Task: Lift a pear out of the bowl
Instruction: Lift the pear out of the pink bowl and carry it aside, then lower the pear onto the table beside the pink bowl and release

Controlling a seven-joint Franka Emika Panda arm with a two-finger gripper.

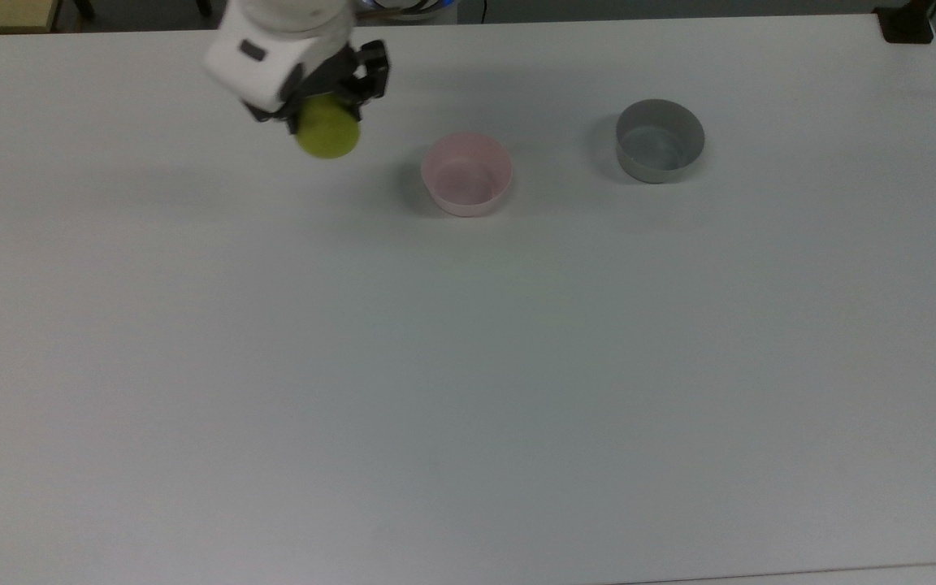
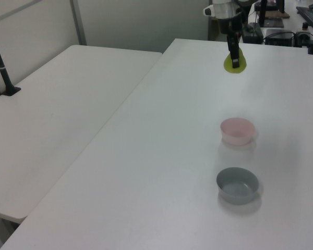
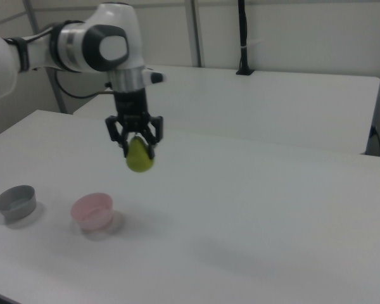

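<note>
Basically done: pear (image 3: 139, 157) clamped in gripper (image 3: 138, 147), lifted high, well clear of empty pink bowl (image 3: 92, 211). Nothing left but setting it down and letting go; grey bowl (image 1: 660, 140) untouched.

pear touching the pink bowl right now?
Apart. The right view shows the pear hanging in the gripper, well above the table and off to the side of the pink bowl.

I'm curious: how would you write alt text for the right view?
A white robot arm's gripper holds a yellow-green pear in the air above a white table. An empty pink bowl and a grey bowl stand at the right view's lower left.
</note>
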